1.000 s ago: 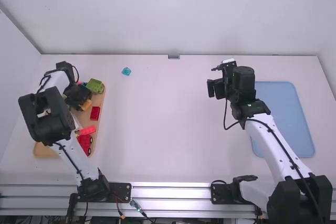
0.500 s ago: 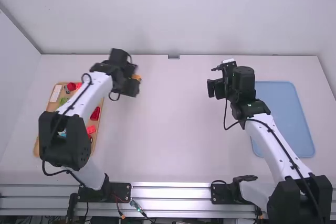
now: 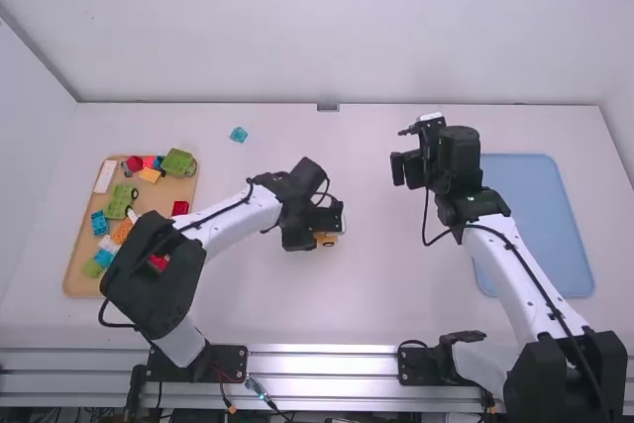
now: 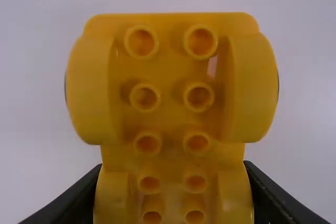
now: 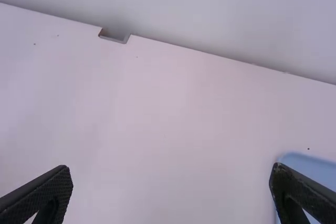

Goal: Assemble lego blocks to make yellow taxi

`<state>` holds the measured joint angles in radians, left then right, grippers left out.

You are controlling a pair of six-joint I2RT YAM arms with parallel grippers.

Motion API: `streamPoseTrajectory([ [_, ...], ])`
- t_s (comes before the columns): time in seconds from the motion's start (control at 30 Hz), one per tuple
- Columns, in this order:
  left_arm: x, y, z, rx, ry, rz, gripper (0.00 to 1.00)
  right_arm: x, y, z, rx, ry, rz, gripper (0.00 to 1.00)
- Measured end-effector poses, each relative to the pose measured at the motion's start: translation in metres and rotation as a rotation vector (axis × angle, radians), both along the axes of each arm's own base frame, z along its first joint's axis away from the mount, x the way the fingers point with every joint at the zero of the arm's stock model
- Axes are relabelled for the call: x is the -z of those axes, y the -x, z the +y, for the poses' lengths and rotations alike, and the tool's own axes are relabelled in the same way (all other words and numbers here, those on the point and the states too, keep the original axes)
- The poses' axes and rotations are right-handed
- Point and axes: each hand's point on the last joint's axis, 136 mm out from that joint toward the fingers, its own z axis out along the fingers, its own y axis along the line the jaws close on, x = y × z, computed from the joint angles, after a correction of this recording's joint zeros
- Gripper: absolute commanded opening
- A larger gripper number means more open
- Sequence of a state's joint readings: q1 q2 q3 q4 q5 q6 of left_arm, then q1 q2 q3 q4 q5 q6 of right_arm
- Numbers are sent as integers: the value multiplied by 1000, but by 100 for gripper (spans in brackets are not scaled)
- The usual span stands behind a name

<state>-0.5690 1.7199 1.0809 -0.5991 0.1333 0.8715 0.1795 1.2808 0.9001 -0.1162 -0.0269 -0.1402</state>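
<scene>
Both arms angle inward, left pincer (image 3: 322, 230) gripping yellow wheeled block (image 4: 172, 95)

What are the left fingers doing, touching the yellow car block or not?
Touching. The left wrist view shows the left fingers against both sides of the yellow car block, gripping it with no gap.

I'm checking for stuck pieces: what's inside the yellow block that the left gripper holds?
Paired hollow tubes show inside the yellow block, between its rounded sides. Its far face is hidden behind the block itself.
</scene>
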Motion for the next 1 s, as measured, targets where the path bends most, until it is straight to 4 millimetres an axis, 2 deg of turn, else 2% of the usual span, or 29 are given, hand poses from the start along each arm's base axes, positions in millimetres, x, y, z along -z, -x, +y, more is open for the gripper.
streamPoseTrajectory([
  [0.07,7,5,0,30,-8,-3,31,1,0,0,1,1,3,99],
  [0.17,15,9,2,52,-13,-5,37,1,1,0,2,1,4,99],
  [0.37,20,13,-3,65,11,17,36,0,0,0,1,0,2,100],
  [0.5,36,13,-2,53,-7,45,40,0,0,0,0,1,2,99],
  [0.53,39,12,-2,47,-11,46,46,0,0,0,2,1,2,99],
  [0.57,41,12,-2,44,-15,49,56,0,0,0,1,1,2,99],
  [0.6,41,12,-1,40,-19,49,73,0,0,0,-1,0,2,99],
  [0.67,41,11,-1,33,-18,45,82,1,0,0,0,1,3,99],
  [0.73,41,8,-3,32,-11,33,99,1,1,0,-1,1,6,99],
  [1.0,41,12,1,-5,-25,63,99,2,1,0,-1,2,8,99],
])
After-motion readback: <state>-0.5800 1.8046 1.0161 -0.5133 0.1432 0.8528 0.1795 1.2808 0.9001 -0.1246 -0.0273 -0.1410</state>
